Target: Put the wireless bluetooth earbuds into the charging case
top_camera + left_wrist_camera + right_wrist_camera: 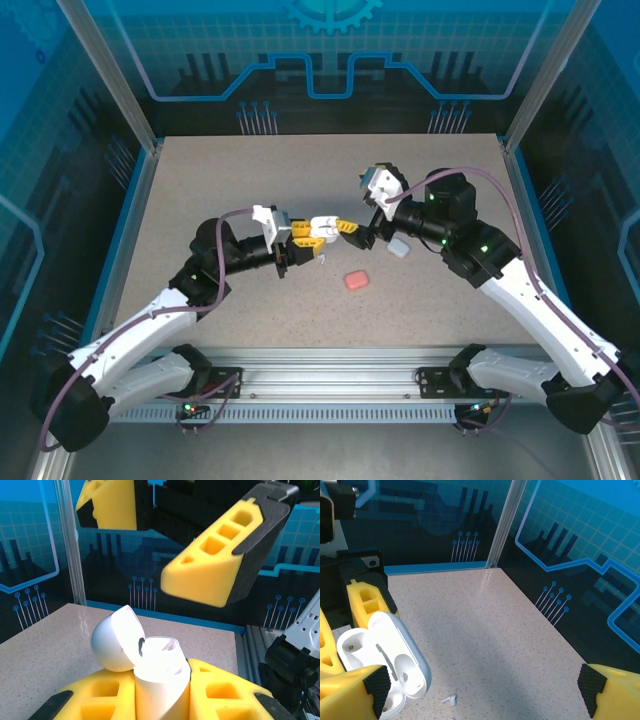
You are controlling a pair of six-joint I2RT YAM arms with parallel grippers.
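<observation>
- From above, we see the left jaws pinched on the open white charging case (322,230) over the middle of the table (200,180). The right jaws are spread wide, just beside it. A pink case (356,281) and a pale case (399,248) lie near.
- At the left wrist, the case stands upright between the yellow pads (220,690), with its lid (117,640) swung back.
- At the right wrist, both sockets look empty to us, and one white earbud (450,699) lies on the table just beside the case.
- Our worry is that the earbud is tiny and lies flat – wide jaws coming down could flick it away or knock the held case askew.
</observation>
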